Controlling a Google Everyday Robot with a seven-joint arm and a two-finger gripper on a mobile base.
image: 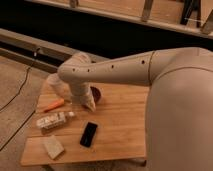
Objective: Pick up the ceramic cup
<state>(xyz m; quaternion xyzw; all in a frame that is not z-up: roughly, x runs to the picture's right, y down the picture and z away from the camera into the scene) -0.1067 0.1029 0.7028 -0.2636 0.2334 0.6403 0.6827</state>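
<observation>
The ceramic cup (51, 81) is a small pale cup at the far left of the wooden table (120, 125), partly hidden behind my arm's elbow. My white arm reaches in from the right and bends down over the table. The gripper (89, 103) hangs at the arm's end, just in front of the dark maroon bowl (96, 93) and to the right of the cup, apart from it.
An orange carrot-shaped thing (53, 105), a pale bottle lying on its side (52, 120), a black phone (89, 134) and a pale block (53, 146) lie on the table's left half. A dark cable (20, 92) runs over the floor at left.
</observation>
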